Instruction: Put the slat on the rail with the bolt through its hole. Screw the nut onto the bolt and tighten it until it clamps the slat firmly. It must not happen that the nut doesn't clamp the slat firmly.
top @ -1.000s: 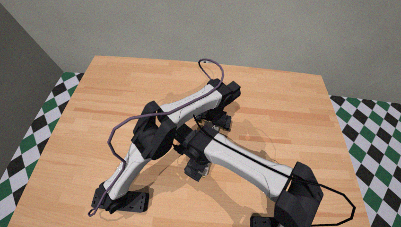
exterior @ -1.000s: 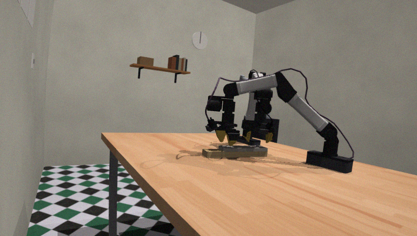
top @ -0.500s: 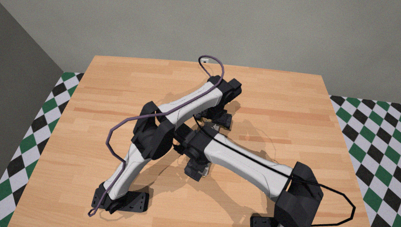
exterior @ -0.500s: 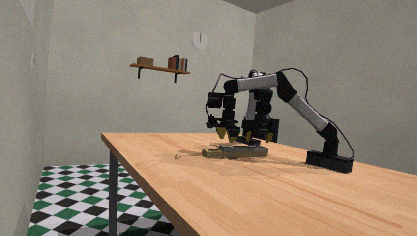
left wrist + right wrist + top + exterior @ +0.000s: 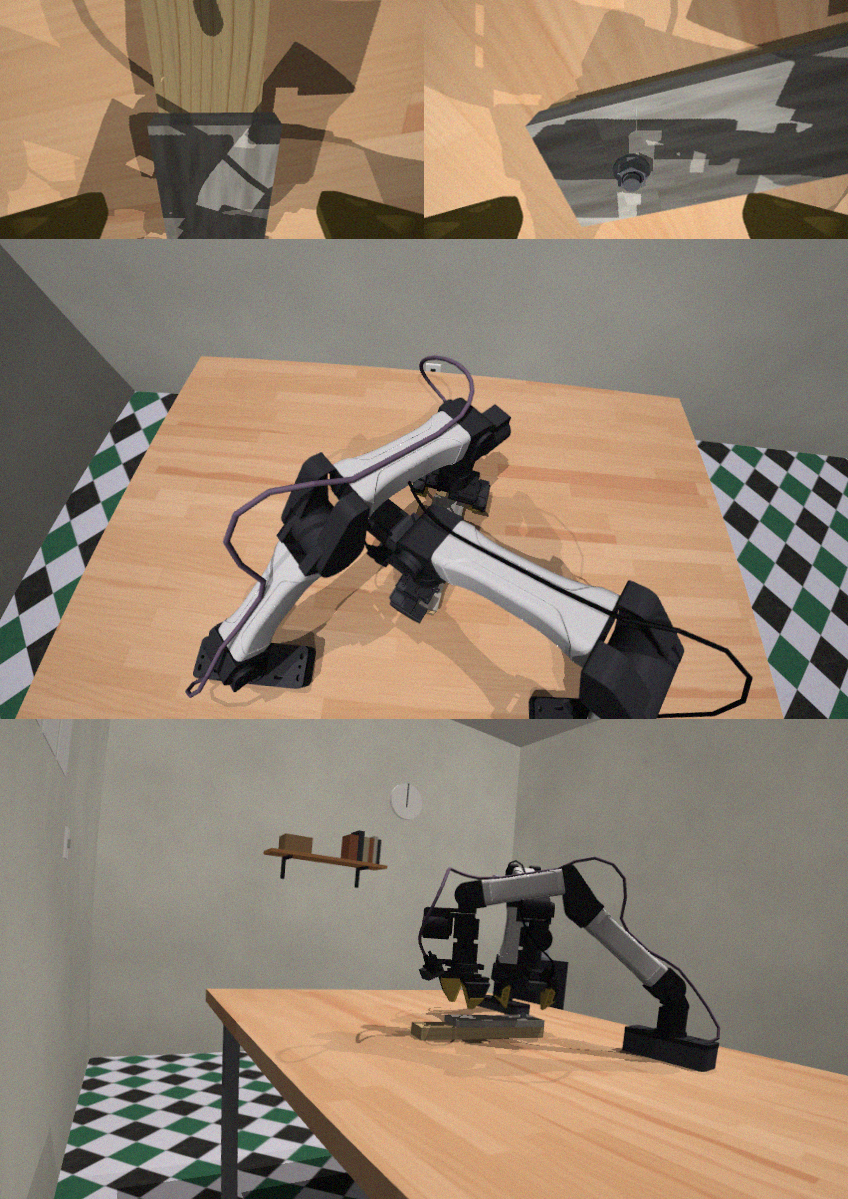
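Note:
The grey slat (image 5: 499, 1021) (image 5: 221, 184) (image 5: 693, 184) lies flat along the pale wooden rail (image 5: 433, 1030) (image 5: 214, 75). Bare rail shows beyond the slat's end in the left wrist view. The bolt (image 5: 632, 182) sticks up through the slat near its other end, and the dark nut (image 5: 631, 165) sits around it. How tightly it clamps cannot be told. My left gripper (image 5: 462, 1003) (image 5: 211, 201) is open above the slat's end beside the bare rail, with one finger out to each side. My right gripper (image 5: 524, 1005) (image 5: 633, 205) is open above the bolt end, holding nothing.
Both arms reach over the wooden table (image 5: 624, 494) (image 5: 595, 1105) and stand close together; in the top view they hide most of the rail. The arm bases (image 5: 279, 664) (image 5: 666, 1047) stand near one table edge. A dark rounded mark (image 5: 209, 17) shows on the bare rail.

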Tool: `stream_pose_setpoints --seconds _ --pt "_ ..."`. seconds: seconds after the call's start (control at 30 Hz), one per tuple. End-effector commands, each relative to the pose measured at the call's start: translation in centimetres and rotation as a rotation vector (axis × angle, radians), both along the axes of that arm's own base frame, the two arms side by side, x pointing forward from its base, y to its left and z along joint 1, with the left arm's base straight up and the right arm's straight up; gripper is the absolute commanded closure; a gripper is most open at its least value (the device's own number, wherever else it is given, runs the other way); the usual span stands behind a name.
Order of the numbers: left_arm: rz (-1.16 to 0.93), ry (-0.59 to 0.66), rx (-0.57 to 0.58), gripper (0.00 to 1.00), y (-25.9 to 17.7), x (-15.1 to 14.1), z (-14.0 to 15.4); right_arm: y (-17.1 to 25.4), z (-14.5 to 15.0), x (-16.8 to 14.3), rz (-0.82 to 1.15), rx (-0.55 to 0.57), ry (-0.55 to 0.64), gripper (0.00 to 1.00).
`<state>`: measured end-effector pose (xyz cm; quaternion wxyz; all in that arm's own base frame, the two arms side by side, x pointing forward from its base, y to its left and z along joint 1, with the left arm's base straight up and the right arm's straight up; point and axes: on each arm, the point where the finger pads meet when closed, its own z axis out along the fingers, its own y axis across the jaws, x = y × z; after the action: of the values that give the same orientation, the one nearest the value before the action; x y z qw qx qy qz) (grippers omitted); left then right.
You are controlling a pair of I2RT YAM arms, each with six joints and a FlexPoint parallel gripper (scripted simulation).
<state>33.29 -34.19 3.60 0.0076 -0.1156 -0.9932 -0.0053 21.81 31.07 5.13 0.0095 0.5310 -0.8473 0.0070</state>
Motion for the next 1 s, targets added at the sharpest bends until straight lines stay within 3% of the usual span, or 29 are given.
stream_pose_setpoints --seconds 0.0,0.13,0.47,0.97 --pt "0.004 -0.022 -0.02 0.0 -0.3 0.4 1.0 0.4 0.5 0.2 0.0 0.019 -0.011 0.0" --pt "0.008 -0.029 -0.027 0.0 -0.2 0.6 1.4 0.4 0.5 0.2 0.0 0.019 -0.011 0.0" --pt "0.027 -0.163 -0.141 0.0 2.1 4.6 5.2 0.4 0.5 0.2 0.0 0.019 -0.011 0.0" --pt "0.074 -0.468 -0.303 0.0 8.9 10.2 13.7 0.4 0.5 0.2 0.0 0.019 -0.011 0.0"
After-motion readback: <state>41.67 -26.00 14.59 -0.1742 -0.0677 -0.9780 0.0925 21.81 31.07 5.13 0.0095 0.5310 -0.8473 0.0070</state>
